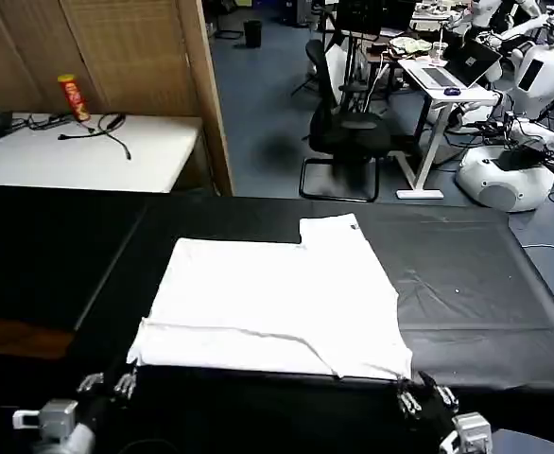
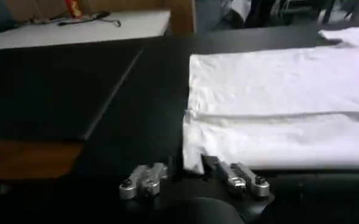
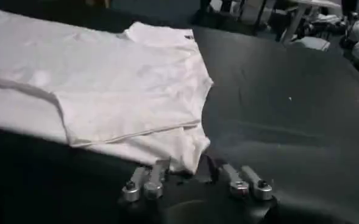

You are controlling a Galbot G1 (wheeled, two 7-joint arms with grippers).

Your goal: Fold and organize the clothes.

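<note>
Lying part-folded, plain side up, at the table's near edge, the shirt has both near corners flanked by unclenched left gripper and right gripper, calling next for pinching both sides farther back.

1. The T-shirt runs off the picture's edge in the left wrist view.
2. Its lettering and logo are hidden, only plain white showing.
3. In the right wrist view its far side is cut off too.
</note>
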